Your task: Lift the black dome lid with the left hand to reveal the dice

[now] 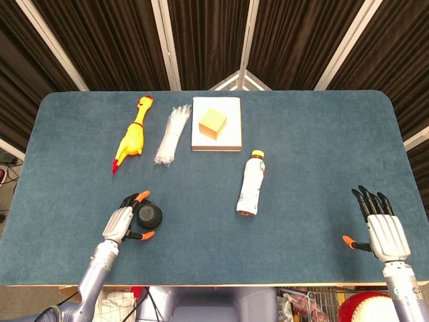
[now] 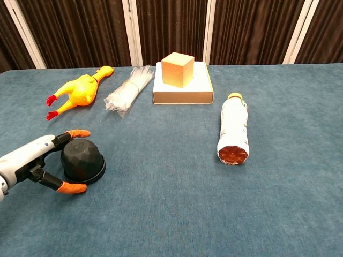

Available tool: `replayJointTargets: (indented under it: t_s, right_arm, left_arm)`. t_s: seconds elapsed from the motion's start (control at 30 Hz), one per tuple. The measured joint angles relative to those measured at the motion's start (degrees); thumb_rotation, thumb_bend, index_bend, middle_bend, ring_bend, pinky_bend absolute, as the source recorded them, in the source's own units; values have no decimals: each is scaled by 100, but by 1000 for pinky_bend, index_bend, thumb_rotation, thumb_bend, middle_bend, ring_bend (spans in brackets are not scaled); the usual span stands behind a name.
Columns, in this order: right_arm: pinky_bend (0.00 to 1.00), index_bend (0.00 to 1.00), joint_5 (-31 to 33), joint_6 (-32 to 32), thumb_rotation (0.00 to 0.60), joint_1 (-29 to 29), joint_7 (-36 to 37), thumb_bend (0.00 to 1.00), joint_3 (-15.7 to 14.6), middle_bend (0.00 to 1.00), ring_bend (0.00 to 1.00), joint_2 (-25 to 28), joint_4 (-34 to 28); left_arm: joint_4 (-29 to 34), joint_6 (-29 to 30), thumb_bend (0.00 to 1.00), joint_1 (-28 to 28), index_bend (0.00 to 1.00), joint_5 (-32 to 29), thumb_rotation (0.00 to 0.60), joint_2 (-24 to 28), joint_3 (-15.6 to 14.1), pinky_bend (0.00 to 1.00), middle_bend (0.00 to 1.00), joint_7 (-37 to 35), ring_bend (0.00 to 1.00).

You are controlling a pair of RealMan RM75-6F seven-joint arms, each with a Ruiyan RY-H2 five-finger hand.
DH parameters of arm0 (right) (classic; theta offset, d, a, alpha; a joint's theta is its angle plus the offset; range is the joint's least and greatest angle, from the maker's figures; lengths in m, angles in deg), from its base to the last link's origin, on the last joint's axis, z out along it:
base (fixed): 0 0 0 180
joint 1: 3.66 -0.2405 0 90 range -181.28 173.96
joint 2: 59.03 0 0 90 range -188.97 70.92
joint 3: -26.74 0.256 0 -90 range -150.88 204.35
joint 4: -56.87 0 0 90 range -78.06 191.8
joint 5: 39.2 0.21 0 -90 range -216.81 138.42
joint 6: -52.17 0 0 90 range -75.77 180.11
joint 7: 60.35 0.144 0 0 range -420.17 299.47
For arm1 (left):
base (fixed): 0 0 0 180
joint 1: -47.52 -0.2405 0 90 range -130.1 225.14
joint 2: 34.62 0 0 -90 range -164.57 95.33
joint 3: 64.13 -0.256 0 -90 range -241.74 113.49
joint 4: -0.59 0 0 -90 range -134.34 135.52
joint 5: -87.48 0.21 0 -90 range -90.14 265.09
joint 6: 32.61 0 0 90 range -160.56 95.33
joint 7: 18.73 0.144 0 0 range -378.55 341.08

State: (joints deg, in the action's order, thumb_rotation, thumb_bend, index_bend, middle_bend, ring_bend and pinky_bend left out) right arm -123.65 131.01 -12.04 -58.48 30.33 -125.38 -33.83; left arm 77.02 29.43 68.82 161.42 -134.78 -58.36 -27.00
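Lid (image 2: 82,159) sits flat on the blue table (image 2: 171,214), near my front left edge. My left hand (image 2: 33,161) is cupped around it, fingers (image 2: 75,133) spread wide on both sides; I cannot tell if they touch it. My right hand (image 1: 383,227) rests far off, fingers straight and apart, holding nothing.

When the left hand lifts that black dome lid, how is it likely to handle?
The black dome lid looks rigid, faceted and small, so probably light. Its rounded sides narrow upward, so the left hand, fingers on either side of it, may slip unless it grips low. Sitting flat on the table, it seems unlikely to roll.
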Motion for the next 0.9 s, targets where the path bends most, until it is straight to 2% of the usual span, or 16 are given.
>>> replayJointTargets:
  t_s: [0.27,0.43,0.67,0.9]
  right_arm:
    - [0,0,2,28,600,13,50,148,2,0,131,25,-15]
    - [0,0,7,3,600,5,88,147,0,0,134,24,-3]
    - [0,0,26,1,600,1,82,147,6,0,137,15,5]
    - [0,0,19,-64,600,-31,19,148,-10,0,144,-12,-6]
  left_arm:
    - [-84,131,428,-34,129,39,600,-67,30,0,437,-150,0]
    - [-196,170,535,-54,133,-37,600,-113,85,0,503,-89,0]
    - [-116,306,554,-90,162,-137,600,-77,231,0,511,-37,0]
    - [710,491,549,-90,206,-51,600,345,319,0,514,246,0]
